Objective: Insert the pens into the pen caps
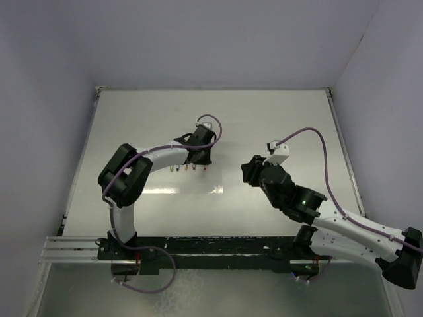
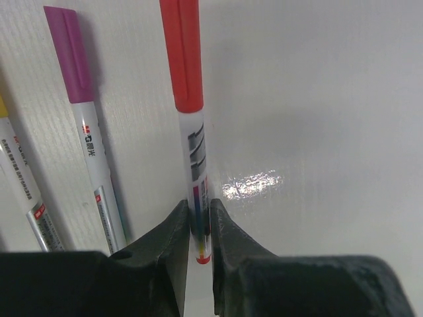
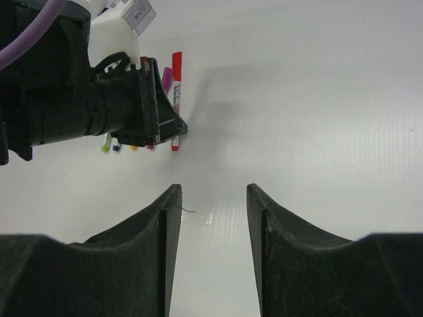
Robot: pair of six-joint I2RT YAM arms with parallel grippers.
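Red-capped whitish plastic marker pen (image 2: 196,158): tilted over flat white table (image 2: 317,99), beside purple-capped pen (image 2: 86,132). Barrel closely flanked by left gripper (image 2: 198,206); firm pinch cannot be told. Right gripper (image 3: 215,191): spread, empty.

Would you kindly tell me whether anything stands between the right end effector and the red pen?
The table between them is bare, but the left end effector sits at the red pen's near end, its fingers closed around it.

Bare table (image 1: 231,148) lies open between the right gripper (image 3: 213,198) and the pens (image 2: 92,158), where the left gripper (image 2: 197,214) blocks access.
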